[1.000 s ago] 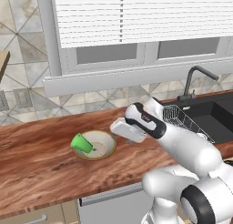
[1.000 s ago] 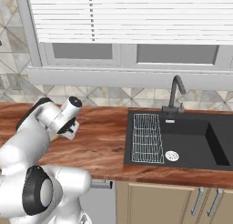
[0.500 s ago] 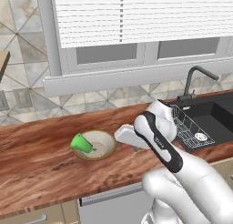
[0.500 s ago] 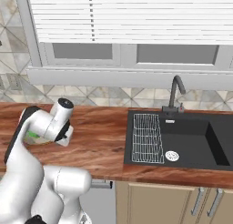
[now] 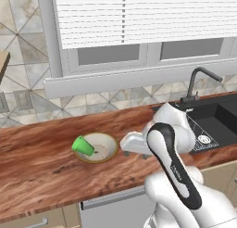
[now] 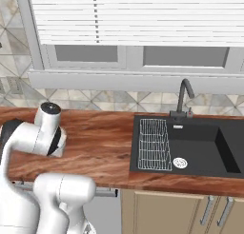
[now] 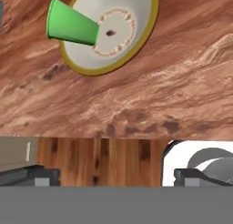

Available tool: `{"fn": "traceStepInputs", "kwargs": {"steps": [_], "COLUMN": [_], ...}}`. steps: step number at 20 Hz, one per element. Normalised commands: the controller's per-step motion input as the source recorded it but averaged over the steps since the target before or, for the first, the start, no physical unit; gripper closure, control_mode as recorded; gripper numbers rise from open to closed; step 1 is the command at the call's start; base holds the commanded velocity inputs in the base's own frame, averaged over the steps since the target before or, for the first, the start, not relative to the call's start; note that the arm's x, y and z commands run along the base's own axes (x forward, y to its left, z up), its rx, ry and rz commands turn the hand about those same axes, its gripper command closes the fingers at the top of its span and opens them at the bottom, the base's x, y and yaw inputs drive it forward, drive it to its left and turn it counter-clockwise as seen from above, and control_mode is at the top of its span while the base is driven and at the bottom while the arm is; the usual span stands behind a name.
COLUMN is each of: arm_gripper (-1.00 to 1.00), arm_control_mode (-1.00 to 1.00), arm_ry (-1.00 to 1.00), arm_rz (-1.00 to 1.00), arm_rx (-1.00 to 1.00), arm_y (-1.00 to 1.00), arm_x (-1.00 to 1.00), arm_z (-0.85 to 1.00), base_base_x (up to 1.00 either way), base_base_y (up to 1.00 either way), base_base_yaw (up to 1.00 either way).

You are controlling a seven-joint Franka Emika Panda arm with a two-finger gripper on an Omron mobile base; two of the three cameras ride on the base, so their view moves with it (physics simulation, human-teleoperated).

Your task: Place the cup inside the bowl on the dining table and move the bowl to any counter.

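Lying on its side in the bowl (image 5: 98, 147): the green cup (image 5: 84, 146), narrow base toward the bowl's middle, open mouth out over the tan rim on the side away from the sink. Same pairing from the hand view, cup (image 7: 72, 26) tipped across the rim of the bowl (image 7: 132, 36). Resting flat on the reddish-brown counter (image 5: 41, 171), below the window and tiled wall, well left of the black sink (image 5: 222, 118) and faucet (image 5: 196, 85). Just beside the bowl on its sink side, apart from it: the end effector (image 5: 125, 144), jaws spread wide with nothing between them. Seen along the hand, two dark fingertips (image 7: 32, 175) far apart at the bottom edge, bare wood grain between them. In the right base view, wire rack (image 6: 154, 143) in the sink basin.
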Motion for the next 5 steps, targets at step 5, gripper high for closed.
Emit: {"fn": "traceStepInputs", "kwargs": {"steps": [5], "arm_gripper": [-1.00], "arm_control_mode": [-1.00], "arm_ry": [-0.09], "arm_rz": [0.00], "arm_rx": [-0.03], "arm_y": [0.00], "arm_x": [-0.58], "arm_z": [0.43], "base_base_x": [0.00], "base_base_y": [0.00], "base_base_yaw": [0.00]}}
